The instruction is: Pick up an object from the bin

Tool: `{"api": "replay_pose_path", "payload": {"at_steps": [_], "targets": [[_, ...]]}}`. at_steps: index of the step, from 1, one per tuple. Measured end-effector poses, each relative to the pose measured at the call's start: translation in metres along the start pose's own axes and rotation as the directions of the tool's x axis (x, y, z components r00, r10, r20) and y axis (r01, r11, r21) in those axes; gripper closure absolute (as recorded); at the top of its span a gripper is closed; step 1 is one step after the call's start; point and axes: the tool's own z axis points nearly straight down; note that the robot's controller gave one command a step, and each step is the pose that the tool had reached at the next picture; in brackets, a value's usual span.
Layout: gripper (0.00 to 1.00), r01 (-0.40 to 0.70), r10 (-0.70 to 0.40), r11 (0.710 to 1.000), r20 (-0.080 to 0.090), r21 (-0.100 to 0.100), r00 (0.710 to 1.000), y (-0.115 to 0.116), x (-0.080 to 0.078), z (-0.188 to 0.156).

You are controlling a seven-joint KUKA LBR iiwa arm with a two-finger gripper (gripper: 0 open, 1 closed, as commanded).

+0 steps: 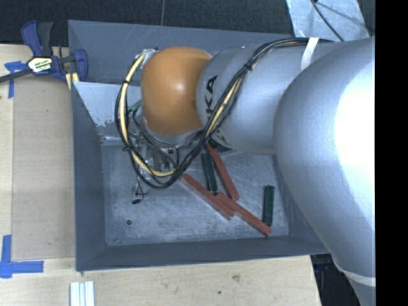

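I have the arm reaching down into the grey bin, and its orange wrist cover blocks my view of the jaws, so I cannot tell whether they are spread or pinching anything. Nearest lie long red-brown strips, slanting out from under the wrist, with a dark green stick beside them and a second green stick near the right wall. They lie flat, so I judge a pick needs the jaws set across one.
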Motion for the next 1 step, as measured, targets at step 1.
{"api": "replay_pose_path", "payload": {"at_steps": [1], "targets": [[0.00, 0.117, -0.117, 0.993, -0.006, 0.004, 0.993, -0.0492, -0.0012, 0.0685]]}}
